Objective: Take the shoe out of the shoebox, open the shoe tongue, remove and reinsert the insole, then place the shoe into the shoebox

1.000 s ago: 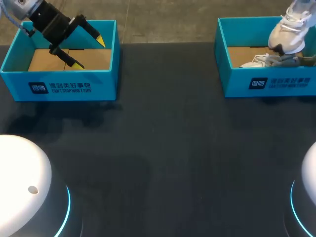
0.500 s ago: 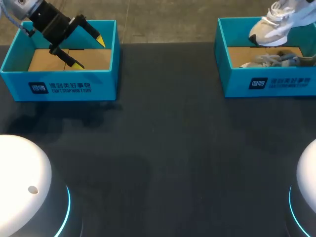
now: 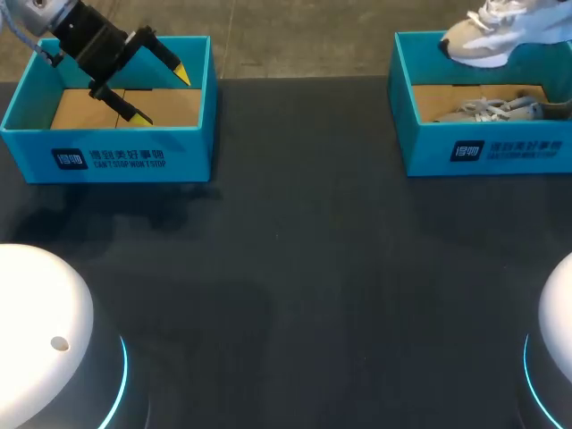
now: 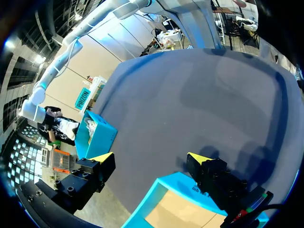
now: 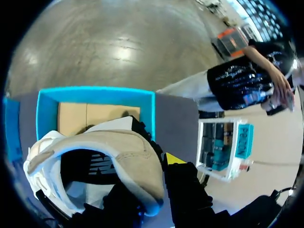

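Shoe (image 3: 487,40) hangs upper right, just over its box (image 3: 429,147), the right gripper (image 5: 156,183) pinching the heel collar. Looks light and soft, so that rim seems the best grab. Upper left, the left gripper (image 3: 161,96) gapes wide.

On the desk (image 3: 304,268) two boxes stand at the far side, well apart: the left shoebox (image 3: 107,156) at the far left and the right shoebox (image 3: 500,152) at the far right. The left gripper (image 3: 163,96) hangs over the left shoebox, its fingers apart. A shoe (image 3: 487,40) is above the rear wall of the right shoebox, and a second shoe (image 3: 492,109) lies inside this box.
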### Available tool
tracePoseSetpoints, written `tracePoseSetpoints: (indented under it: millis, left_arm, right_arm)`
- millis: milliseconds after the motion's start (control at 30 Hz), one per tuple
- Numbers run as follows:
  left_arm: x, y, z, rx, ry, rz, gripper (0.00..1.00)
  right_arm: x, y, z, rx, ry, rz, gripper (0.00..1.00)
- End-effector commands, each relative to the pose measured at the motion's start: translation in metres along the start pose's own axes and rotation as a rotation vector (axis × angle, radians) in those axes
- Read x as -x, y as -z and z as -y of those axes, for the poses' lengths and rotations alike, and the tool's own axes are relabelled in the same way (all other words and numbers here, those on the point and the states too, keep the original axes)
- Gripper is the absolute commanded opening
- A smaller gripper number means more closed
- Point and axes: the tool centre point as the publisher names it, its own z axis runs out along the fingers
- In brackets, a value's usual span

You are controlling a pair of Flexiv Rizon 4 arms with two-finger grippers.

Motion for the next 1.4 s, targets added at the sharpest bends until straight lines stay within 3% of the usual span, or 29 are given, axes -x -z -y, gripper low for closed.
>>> tracePoseSetpoints:
  millis: [33,233,467,1133,1400]
  left_arm:
    - [0.000,0.000,0.001,0.003,0.000,-0.004,1.00]
    - [0.000,0.000,0.001,0.003,0.000,-0.004,1.00]
    - [0.000,0.000,0.001,0.003,0.000,-0.004,1.00]
    - [0.000,0.000,0.001,0.003,0.000,-0.004,1.00]
    - [0.000,0.000,0.001,0.003,0.000,-0.004,1.00]
  right_arm:
    - [-0.001,0.003,-0.005,-0.018,-0.159,0.013,0.00]
    - [-0.002,0.002,-0.004,-0.026,-0.289,0.028,0.00]
    - [-0.005,0.000,0.000,0.006,-0.259,0.008,0.00]
    - [-0.006,-0.003,0.003,-0.001,-0.252,0.016,0.00]
    - [-0.024,-0.022,0.009,0.017,-0.295,-0.025,0.00]
